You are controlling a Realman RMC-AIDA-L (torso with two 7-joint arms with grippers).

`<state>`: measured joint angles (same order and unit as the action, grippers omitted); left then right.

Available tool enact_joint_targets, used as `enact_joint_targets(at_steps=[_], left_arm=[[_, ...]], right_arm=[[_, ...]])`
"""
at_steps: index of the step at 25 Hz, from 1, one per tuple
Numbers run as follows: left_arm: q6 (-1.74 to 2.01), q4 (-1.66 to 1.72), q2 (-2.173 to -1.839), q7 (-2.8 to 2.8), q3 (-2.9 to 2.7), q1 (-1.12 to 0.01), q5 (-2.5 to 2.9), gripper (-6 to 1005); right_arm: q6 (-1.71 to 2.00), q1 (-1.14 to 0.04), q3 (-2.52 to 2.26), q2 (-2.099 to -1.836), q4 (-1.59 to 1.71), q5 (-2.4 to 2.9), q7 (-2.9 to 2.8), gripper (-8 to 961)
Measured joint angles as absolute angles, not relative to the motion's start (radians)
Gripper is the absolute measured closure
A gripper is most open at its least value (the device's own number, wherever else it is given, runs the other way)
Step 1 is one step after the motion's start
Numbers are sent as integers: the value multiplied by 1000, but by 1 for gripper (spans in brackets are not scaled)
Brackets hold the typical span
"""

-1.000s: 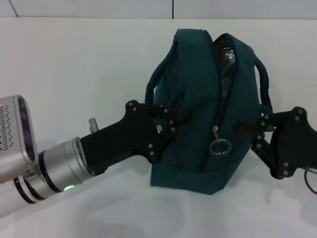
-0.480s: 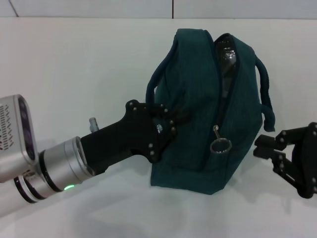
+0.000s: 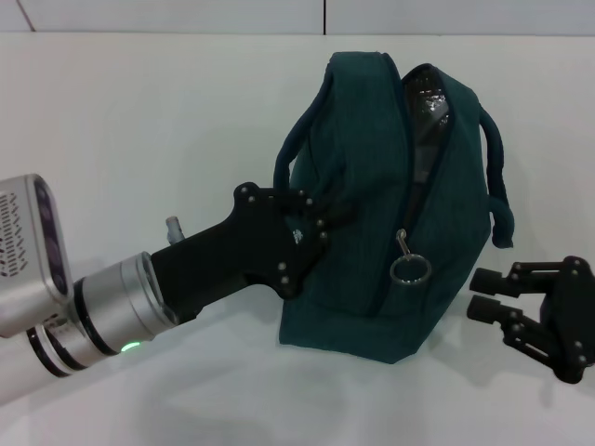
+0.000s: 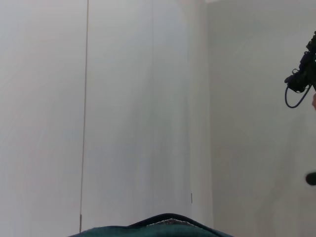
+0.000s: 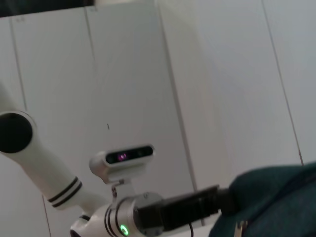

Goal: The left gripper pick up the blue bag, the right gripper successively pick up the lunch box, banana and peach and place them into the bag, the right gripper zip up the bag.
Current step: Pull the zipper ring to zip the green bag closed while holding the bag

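Left gripper [image 3: 311,228] clamps the blue bag [image 3: 372,279]; right gripper [image 3: 483,293], slightly parted and empty, lies at 3 o'clock of the zipper ring pull [image 3: 410,270].

bright even light from above, white table [image 3: 139,111] nearly washed out, soft faint shadows under the blue bag [image 3: 390,186], glare on its foil lining, wrist views pale and hazy, slightly soft focus

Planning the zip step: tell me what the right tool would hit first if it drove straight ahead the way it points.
Probably the blue bag: the right tool points at its lower side, just past the ring pull. Depth is unclear, so it might pass in front.
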<state>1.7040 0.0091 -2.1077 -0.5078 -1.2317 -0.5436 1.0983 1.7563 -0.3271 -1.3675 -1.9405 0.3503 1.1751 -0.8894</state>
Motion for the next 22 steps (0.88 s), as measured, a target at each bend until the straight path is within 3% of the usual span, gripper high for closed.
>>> enact_joint_targets(at_steps=[6,16,22], left_arm=[[1692,9,-2108,-508,-1232,-546,1098,947],[1680,0,-2108,-487,-1232,-544,1085,947],[1677,4,-2108,-480,-1232,-543,1084,946]], right_arm=[[1711,-333,-1370,-1967,350,1195,-903,725],[1707,-359,-1367,-1973,352,1191,-905,726],[1671,-380,-1365,-1991,361,1189,-907,729]])
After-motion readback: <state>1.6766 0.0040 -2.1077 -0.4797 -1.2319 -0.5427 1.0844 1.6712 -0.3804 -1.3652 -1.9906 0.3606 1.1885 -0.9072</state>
